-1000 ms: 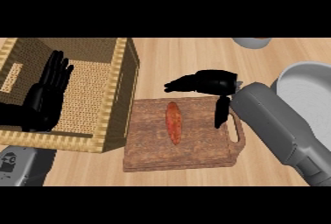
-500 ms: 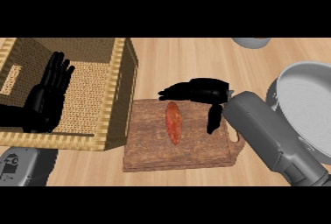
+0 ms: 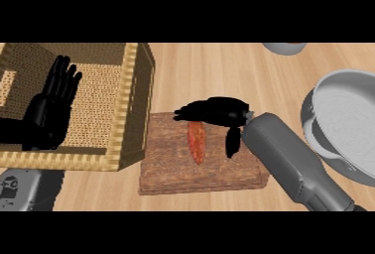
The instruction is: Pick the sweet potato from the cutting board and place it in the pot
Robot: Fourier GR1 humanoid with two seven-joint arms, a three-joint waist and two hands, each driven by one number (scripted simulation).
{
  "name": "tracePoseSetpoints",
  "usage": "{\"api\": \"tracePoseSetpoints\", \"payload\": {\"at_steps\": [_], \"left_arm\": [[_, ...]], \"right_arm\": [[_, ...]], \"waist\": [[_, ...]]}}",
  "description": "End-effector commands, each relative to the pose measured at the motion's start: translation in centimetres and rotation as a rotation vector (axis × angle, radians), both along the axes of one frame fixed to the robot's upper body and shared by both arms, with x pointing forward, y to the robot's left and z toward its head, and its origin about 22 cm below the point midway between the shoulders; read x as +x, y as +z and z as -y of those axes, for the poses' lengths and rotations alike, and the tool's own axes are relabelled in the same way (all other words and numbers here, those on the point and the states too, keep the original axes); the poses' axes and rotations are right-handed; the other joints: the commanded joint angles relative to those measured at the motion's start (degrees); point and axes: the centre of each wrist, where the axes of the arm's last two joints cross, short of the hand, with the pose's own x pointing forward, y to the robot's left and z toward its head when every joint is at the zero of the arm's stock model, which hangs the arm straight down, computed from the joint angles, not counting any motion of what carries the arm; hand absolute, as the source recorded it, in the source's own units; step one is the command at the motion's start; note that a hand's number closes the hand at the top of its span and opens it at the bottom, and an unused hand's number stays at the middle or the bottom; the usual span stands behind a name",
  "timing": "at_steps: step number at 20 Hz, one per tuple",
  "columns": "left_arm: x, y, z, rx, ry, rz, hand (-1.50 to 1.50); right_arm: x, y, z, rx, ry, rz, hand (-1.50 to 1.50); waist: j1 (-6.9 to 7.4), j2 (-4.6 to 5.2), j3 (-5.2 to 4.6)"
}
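Note:
An orange sweet potato (image 3: 196,144) lies lengthwise on the brown wooden cutting board (image 3: 176,171) in the middle of the counter. My right hand (image 3: 216,111) hovers over the potato's far end, fingers curled to the left and the thumb hanging down beside the potato on its right; its fingers are not closed round the potato. The grey pot (image 3: 344,121) stands at the right edge. Fingers straight and pointing up, my left hand (image 3: 51,106) rests at the left over the wicker basket.
A wicker basket (image 3: 135,94) stands against the board's left side. A grey round object (image 3: 284,47) shows at the top right. A grey device (image 3: 16,186) sits at the lower left corner.
My right hand and forearm have moved left, from beyond the board's right corner to over the potato's far end. The left hand has stayed still.

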Motion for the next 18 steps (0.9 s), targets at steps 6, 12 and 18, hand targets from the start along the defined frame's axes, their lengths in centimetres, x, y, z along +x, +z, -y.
{"api": "tracePoseSetpoints", "payload": {"at_steps": [6, 12, 18], "left_arm": [[0.2, 0.8, 1.1, -0.009, 0.039, -0.007, 0.0], [1.6, -0.4, 1.9, -0.006, 0.029, -0.017, 0.0], [0.8, -0.2, 0.0, -0.011, 0.013, -0.012, 0.0]], "right_arm": [[-0.7, -3.3, -2.3, 0.025, 0.028, 0.006, -1.5], [-1.4, -5.0, -3.7, -0.007, 0.043, -0.037, -1.5], [-2.7, -5.6, -4.6, 0.072, 0.192, 0.056, 1.5]], "waist": [[0.32, 0.07, 0.05], [0.14, 0.13, 0.04], [0.5, 0.1, 0.05]]}}
